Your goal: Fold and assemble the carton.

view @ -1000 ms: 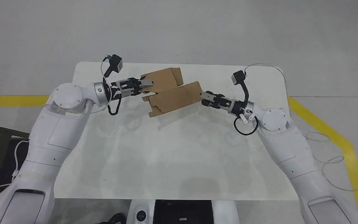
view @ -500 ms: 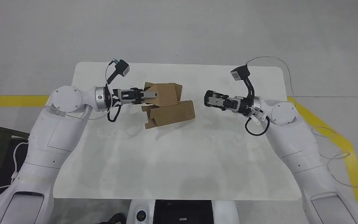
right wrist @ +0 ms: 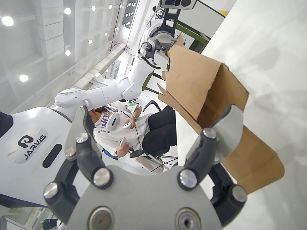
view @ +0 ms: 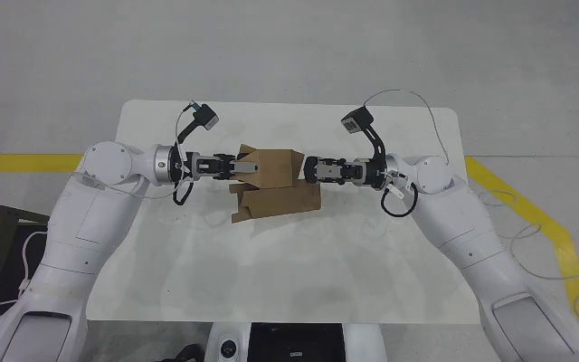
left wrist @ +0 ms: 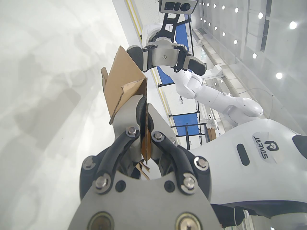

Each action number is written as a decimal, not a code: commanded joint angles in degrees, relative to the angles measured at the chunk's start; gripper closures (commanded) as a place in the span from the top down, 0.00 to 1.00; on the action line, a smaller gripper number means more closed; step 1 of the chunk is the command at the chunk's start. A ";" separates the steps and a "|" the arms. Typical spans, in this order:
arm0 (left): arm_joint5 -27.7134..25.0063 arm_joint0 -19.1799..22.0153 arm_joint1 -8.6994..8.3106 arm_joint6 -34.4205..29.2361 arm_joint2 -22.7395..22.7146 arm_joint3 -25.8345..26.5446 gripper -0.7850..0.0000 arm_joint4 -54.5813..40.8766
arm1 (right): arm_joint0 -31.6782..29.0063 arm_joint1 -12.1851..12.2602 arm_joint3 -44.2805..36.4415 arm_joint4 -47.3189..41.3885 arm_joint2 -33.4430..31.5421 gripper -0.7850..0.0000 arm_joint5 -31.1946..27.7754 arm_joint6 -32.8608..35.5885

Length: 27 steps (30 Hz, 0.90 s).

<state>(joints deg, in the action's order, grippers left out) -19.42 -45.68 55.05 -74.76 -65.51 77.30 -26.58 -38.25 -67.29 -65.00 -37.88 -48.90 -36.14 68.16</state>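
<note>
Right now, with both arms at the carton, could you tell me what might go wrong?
The left gripper pinches only a thin edge of the carton, so a push may pull it loose. The right gripper is open with one finger beside a panel; pressing there could crush it rather than fold it.

Bright, even overhead light throughout. Top view: white table (view: 298,281) evenly lit, no hard glare. Carton (view: 271,185) throws faint, soft-edged shadow on table just beside it. Grey floor (view: 289,45) flat, matte. Wrist views: round ceiling lamps (left wrist: 293,25) show as blown-out white spots, arranged in rows. Table top in left wrist view nearly washed out. Carton's inner faces darker than its lit outer faces in right wrist view. Strong wide-angle bending in both wrist views: ceiling grid (right wrist: 48,13) and table edge bow toward frame borders.
</note>
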 commanded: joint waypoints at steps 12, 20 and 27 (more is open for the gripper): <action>1.11 -0.10 0.17 0.81 0.00 1.12 0.00 -1.53 | 0.95 -0.93 1.62 -3.28 5.08 0.90 -2.45 -2.44; 1.51 -0.08 0.13 0.79 -0.60 1.28 0.00 -2.09 | 1.36 -1.56 3.27 -6.52 6.68 0.80 -3.69 -3.68; 1.49 -0.12 -0.01 0.39 -1.25 1.08 0.00 -1.92 | 1.89 -1.92 5.74 -8.29 7.33 0.71 -3.47 -3.46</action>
<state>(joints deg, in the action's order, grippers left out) -17.96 -45.78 55.05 -74.35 -66.67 78.39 -28.52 -36.41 -69.14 -59.61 -45.83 -41.71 -39.83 64.48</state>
